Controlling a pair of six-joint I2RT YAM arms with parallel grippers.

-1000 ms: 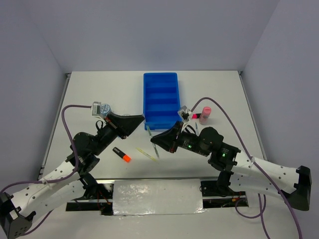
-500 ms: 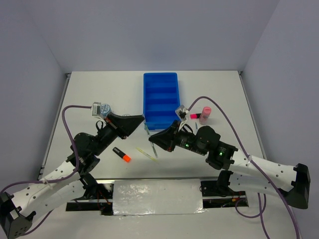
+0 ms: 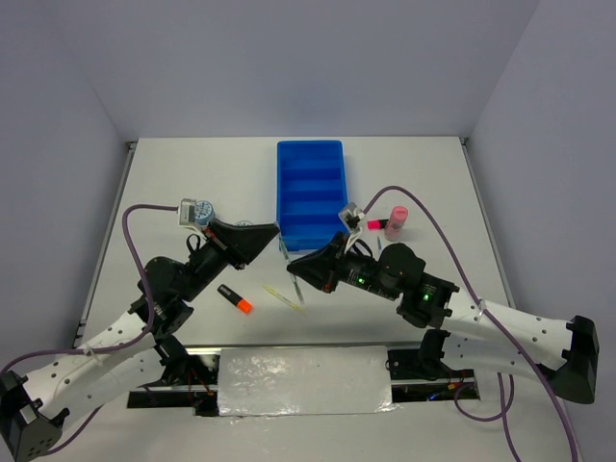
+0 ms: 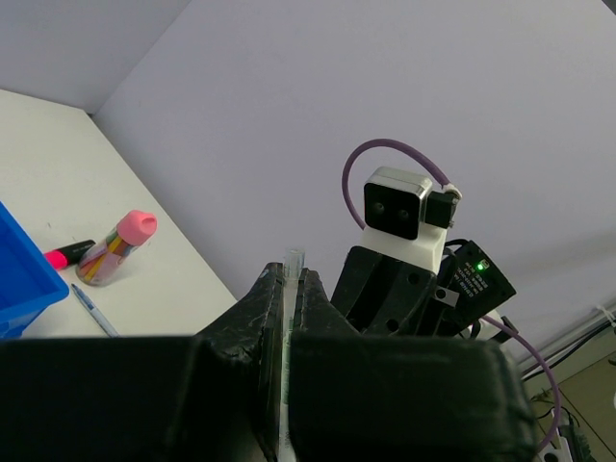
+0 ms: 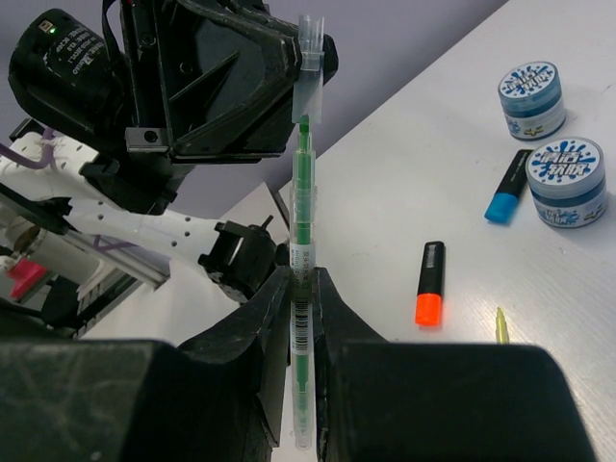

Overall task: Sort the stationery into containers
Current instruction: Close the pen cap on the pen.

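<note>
At lower centre, the orange-tipped marker [image 3: 236, 299] lies on open counter [image 3: 269, 322]. Just beyond it, the right claw [image 5: 300, 284] grips the green pen [image 5: 302, 192]. The left claw [image 4: 286, 281] pinches its clear cap [image 5: 307, 48], beside the blue tray's [image 3: 310, 159] near edge.

A white table [image 3: 192, 178] lies under the left gripper [image 3: 276, 232] and the right gripper [image 3: 293, 261] and runs on past both tips. 3 plain lilac-grey walls close it in: the back wall [image 3: 308, 67] ahead of the tips, the left wall [image 3: 53, 154] out past the left gripper, and the right wall [image 3: 553, 144] out past the right gripper. Behind both grippers, at the table's near edge, sits a crinkled silvery sheet [image 3: 303, 380]. A dark gap [image 3: 428, 385] holding wires lies just beside it, on the right gripper's side.
</note>
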